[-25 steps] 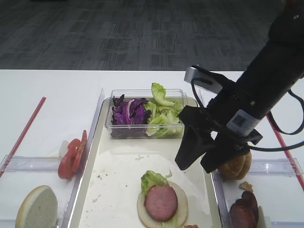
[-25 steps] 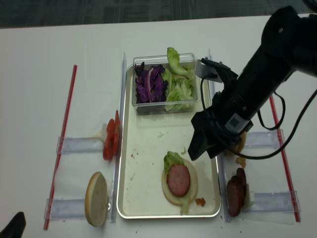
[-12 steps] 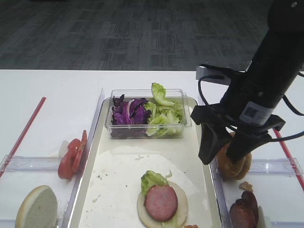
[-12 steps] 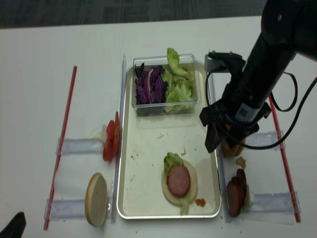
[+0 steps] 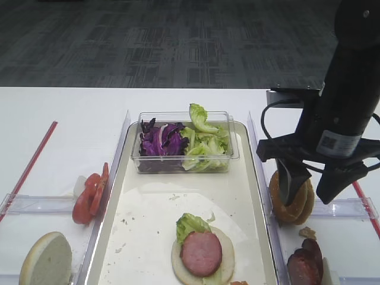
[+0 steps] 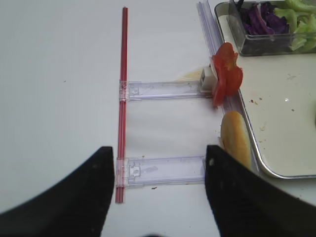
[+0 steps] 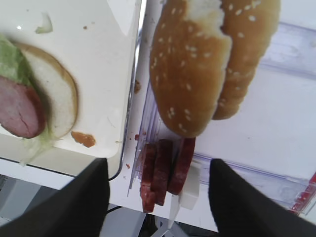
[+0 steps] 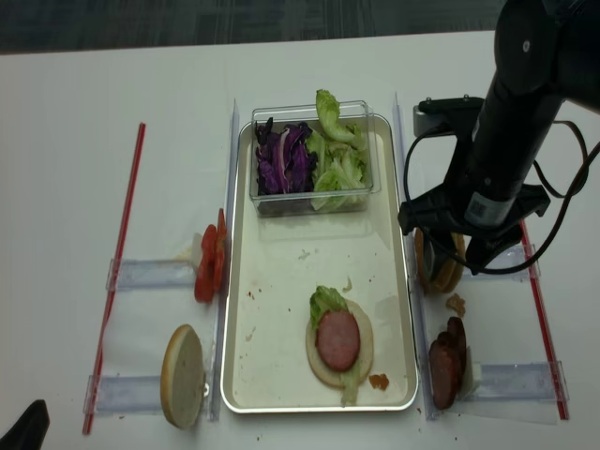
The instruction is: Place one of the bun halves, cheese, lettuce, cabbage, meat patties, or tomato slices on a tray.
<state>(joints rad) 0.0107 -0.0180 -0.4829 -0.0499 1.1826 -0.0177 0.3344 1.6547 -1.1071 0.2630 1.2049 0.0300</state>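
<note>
On the tray (image 5: 148,231) (image 8: 281,309) lies a bun half topped with lettuce and a meat patty (image 5: 202,252). Sesame bun halves (image 5: 291,202) (image 7: 197,64) stand on edge just right of the tray. My right gripper (image 5: 309,193) (image 7: 158,170) hangs open over them, a finger on each side, holding nothing. Meat patties (image 7: 165,170) stand nearer the front. Tomato slices (image 6: 226,74) and another bun half (image 6: 236,140) are left of the tray. My left gripper (image 6: 159,163) is open and empty over the table there. No cheese is in view.
A clear box at the tray's far end holds purple cabbage (image 5: 161,139) and lettuce (image 5: 205,145). Clear plastic rails (image 6: 163,89) and red strips (image 6: 122,98) lie on the white table on both sides. A cable loops off the right arm (image 8: 562,216).
My right gripper has swung right, from over the tray's right part to above the sesame bun halves beside it. Its jaws stayed open. The food has not moved.
</note>
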